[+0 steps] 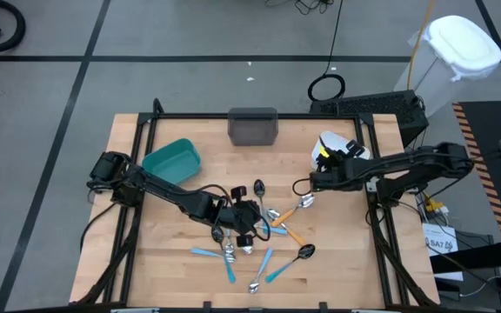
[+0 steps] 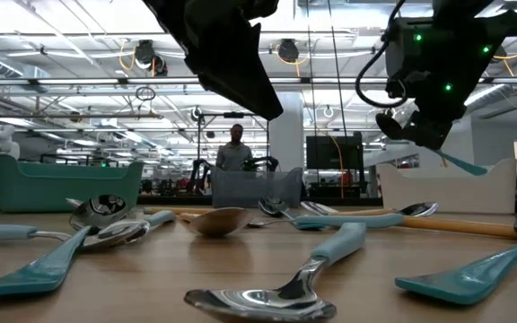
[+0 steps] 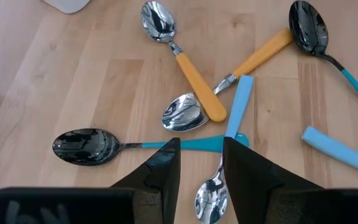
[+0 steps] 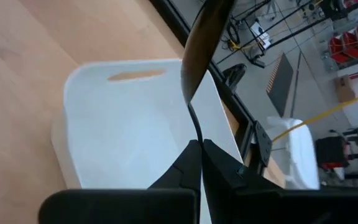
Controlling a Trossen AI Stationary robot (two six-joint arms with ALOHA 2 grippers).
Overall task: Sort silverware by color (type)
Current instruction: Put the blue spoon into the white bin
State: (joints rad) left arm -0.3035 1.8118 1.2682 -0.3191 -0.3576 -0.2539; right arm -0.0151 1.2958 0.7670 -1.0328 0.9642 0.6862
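Right tool is raised over the white plastic bin at the worktop's far right, fingers pressed together on the thin neck of a black-headed spoon; the low view shows a blue handle trailing from it. The position suggests a drop into that bin is intended.

Left tool hangs low over the scattered silverware at mid-worktop, fingers spread astride a blue-handled, silver-headed spoon, apparently lining up the next pick.

Orange-handled spoons and a black-headed, blue-handled spoon lie mixed alongside, unsorted. The teal bin and grey bin stand at the far edge.

A white label beside the table at the right has legible writing starting "SA7".
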